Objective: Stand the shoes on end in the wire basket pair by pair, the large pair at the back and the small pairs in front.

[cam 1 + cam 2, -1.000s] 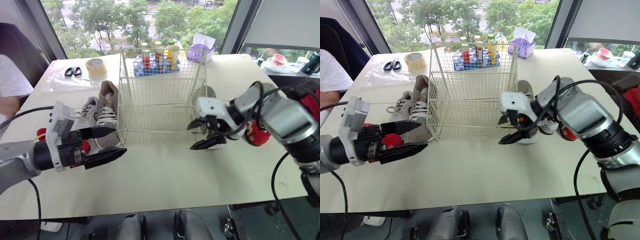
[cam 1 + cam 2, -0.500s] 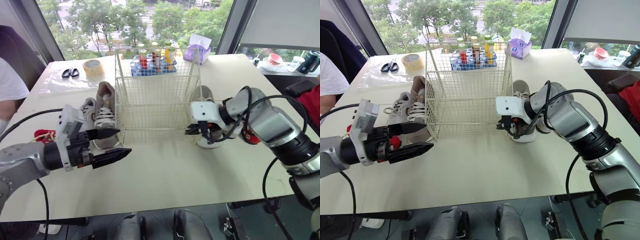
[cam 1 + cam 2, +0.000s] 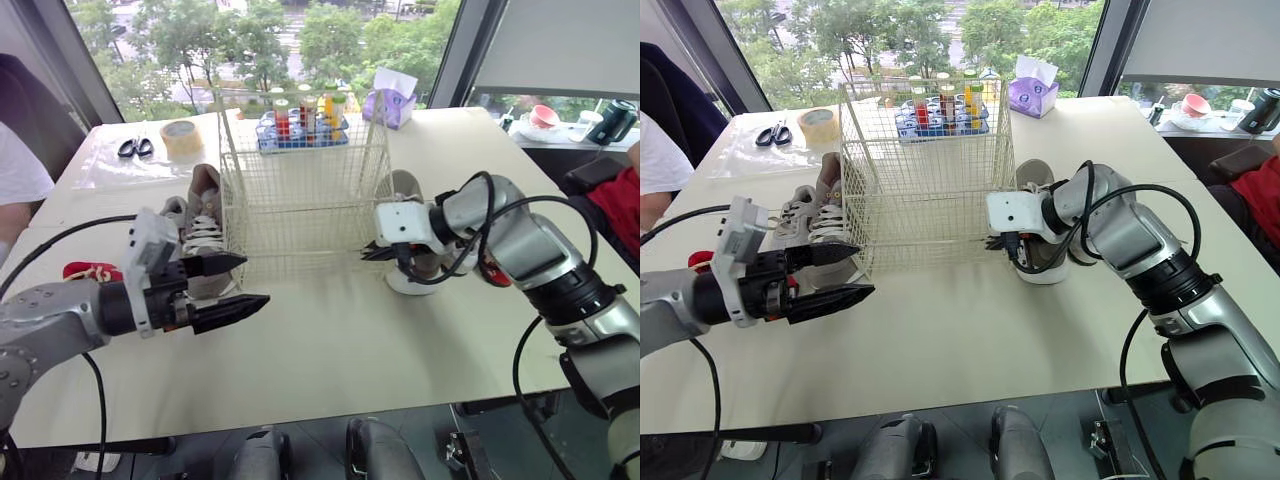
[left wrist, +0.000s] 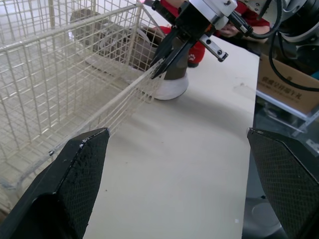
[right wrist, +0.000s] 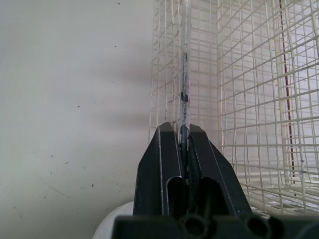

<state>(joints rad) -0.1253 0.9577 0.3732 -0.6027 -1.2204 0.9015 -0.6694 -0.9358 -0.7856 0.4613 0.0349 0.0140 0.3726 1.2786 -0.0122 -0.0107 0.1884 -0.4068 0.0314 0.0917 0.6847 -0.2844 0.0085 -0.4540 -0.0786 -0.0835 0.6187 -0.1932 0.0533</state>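
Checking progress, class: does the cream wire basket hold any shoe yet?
No, the cream wire basket has nothing inside; the grey laced sneakers and the beige white-soled shoe sit on the table outside it.

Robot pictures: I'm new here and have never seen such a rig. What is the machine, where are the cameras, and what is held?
It is a two-armed humanoid. Two pictures come from its head, looking down at the table; two come from cameras on its wrists. On the table are a wire basket, shoes on either side of it, tape and scissors. The right gripper has its fingers shut on a basket wire; the left gripper is open and holds nothing.
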